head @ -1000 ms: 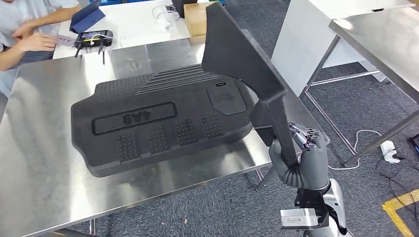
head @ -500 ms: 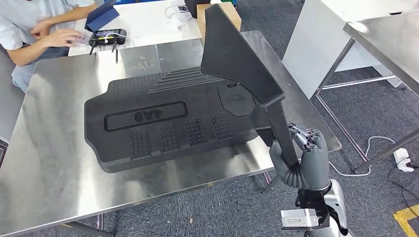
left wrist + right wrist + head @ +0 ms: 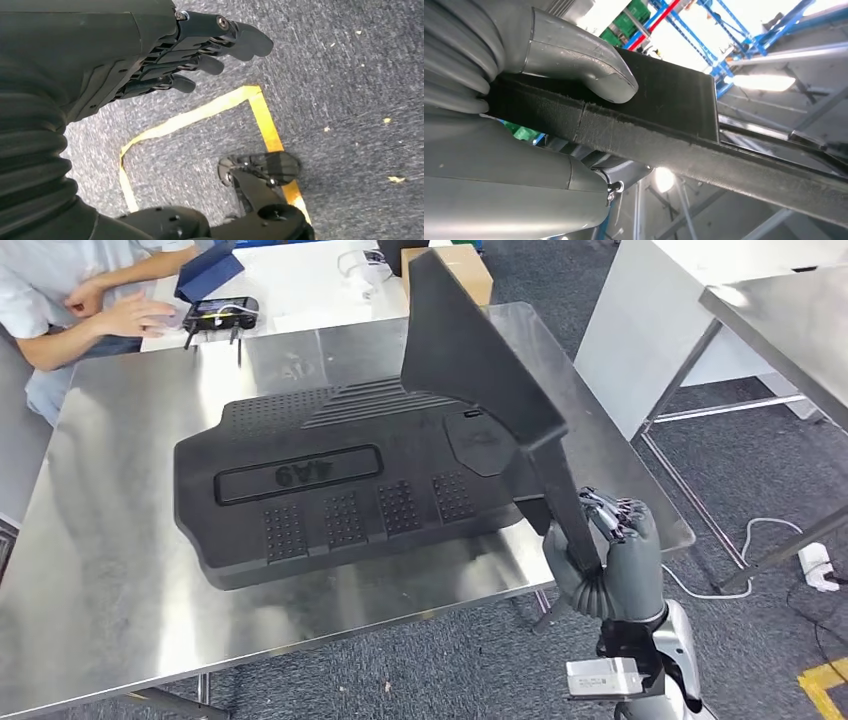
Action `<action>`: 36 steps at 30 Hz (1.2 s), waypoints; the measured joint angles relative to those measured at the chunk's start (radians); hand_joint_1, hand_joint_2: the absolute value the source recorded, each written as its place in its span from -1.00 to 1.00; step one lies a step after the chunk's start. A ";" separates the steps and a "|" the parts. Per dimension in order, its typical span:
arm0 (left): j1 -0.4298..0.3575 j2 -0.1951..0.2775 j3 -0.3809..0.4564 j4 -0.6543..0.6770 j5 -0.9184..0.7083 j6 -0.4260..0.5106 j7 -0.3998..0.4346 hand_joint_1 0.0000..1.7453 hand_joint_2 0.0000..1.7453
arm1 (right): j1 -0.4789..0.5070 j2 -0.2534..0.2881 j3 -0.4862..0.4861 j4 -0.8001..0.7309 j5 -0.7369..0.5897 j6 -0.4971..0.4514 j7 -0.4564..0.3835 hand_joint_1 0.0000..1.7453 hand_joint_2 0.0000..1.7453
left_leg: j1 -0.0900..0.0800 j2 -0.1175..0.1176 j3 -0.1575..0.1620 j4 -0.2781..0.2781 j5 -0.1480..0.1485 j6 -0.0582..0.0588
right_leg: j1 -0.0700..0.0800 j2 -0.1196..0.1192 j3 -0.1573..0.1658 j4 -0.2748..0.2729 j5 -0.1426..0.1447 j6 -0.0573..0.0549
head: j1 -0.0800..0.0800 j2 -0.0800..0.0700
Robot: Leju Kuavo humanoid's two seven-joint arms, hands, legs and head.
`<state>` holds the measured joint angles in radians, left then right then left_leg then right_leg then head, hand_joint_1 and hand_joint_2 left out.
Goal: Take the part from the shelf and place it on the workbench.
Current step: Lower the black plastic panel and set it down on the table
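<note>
**Inspector:** Status of the part?

**Assistant:** The right hand (image 3: pixel 607 565) grips the dark flat part (image 3: pixel 480 370) by its narrow lower end. The panel stands nearly upright above the near right corner of the steel counter (image 3: pixel 90 570). In the right wrist view the thumb (image 3: pixel 579 60) and fingers press on opposite faces of the panel's edge, a firm pinch.

**Inspector:** Progress against the task?

**Assistant:** I judge the pick-up done: the part is in hand and at the counter, with the shelf no longer in the head view. The placing is not yet done; the part does not rest on the steel. 1 large ribbed black mat (image 3: pixel 340 490) (marked with raised characters I cannot read reliably) already covers the middle of the counter, so bare steel lies mainly to the left and along the near edge.

**Inspector:** The other hand?

**Assistant:** The left hand (image 3: pixel 150 60) hangs over grey carpet with a yellow floor line (image 3: pixel 200 115); its fingers are loosely extended, slightly apart, holding nothing.

**Inspector:** Anything obscured?

**Assistant:** The panel hides the mat's far right corner and part of the counter behind it. Its top is just inside the frame. A person (image 3: pixel 70 300) sits at the far left, partly cropped, hands near a device (image 3: pixel 215 312) on a white table (image 3: pixel 300 290).
</note>
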<state>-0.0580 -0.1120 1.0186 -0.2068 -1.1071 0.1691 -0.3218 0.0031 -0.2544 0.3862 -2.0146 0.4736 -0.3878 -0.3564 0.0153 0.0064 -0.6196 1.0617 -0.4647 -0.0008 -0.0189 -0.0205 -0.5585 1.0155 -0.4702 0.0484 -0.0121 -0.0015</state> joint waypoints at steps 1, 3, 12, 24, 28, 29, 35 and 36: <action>0.000 0.000 0.000 0.000 0.000 0.000 -0.001 -1.00 1.00 | 0.000 0.000 0.000 0.000 0.001 0.000 0.000 1.00 1.00 | -0.001 -0.004 -0.002 -0.001 0.002 0.008 | 0.000 -0.003 0.001 -0.003 0.001 0.004 | 0.001 0.000; 0.000 0.000 0.000 0.000 -0.001 0.000 -0.002 -1.00 1.00 | -0.002 -0.001 0.000 0.000 0.002 0.000 0.001 1.00 1.00 | 0.000 -0.011 -0.003 -0.005 0.007 0.022 | -0.002 -0.002 -0.011 0.017 -0.013 0.008 | 0.002 0.000; 0.000 0.000 0.001 0.000 -0.001 0.000 -0.004 -1.00 1.00 | -0.020 -0.003 0.001 0.003 -0.001 0.012 0.010 1.00 1.00 | -0.002 -0.048 -0.005 -0.007 0.012 0.036 | -0.001 0.025 -0.052 0.088 -0.030 0.022 | 0.006 0.000; 0.001 0.000 0.004 0.000 -0.001 -0.001 -0.011 -1.00 1.00 | -0.045 -0.001 0.007 0.009 -0.002 0.017 0.016 1.00 1.00 | -0.001 -0.014 -0.134 0.266 -0.106 -0.010 | -0.005 -0.002 0.002 -0.011 0.010 -0.023 | 0.004 0.000; 0.001 0.002 0.005 0.000 -0.001 -0.001 -0.013 -1.00 1.00 | -0.045 0.000 0.010 0.011 -0.001 0.017 0.016 1.00 1.00 | 0.004 0.008 -0.021 0.046 -0.002 -0.013 | -0.004 -0.013 0.006 0.000 -0.001 -0.012 | 0.003 0.000; 0.000 0.001 0.005 0.000 -0.001 -0.002 -0.014 -1.00 1.00 | -0.045 0.000 0.011 0.011 -0.001 0.017 0.016 1.00 1.00 | 0.003 0.011 -0.007 0.014 0.005 -0.009 | 0.000 -0.015 0.005 0.003 -0.003 -0.006 | 0.003 0.000; 0.000 0.000 0.005 0.000 -0.001 -0.018 -0.022 -1.00 1.00 | -0.046 -0.001 0.016 0.011 -0.010 0.016 0.016 1.00 1.00 | -0.002 -0.005 -0.007 -0.008 0.013 0.014 | 0.005 -0.024 0.000 -0.016 0.001 -0.003 | 0.005 0.000; 0.000 0.000 0.005 0.000 -0.001 -0.024 -0.024 -1.00 1.00 | -0.046 -0.001 0.016 0.011 -0.012 0.016 0.016 1.00 1.00 | -0.003 -0.007 -0.007 -0.008 0.013 0.015 | 0.005 -0.025 0.001 -0.018 0.002 -0.005 | 0.005 0.000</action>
<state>-0.0575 -0.1123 1.0235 -0.2066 -1.1078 0.1453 -0.3453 -0.0433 -0.2558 0.4026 -2.0036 0.4619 -0.3720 -0.3401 0.0121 -0.0004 -0.6270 1.0537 -0.4520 0.0141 -0.0138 -0.0454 -0.5574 0.9970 -0.4685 0.0436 -0.0070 -0.0015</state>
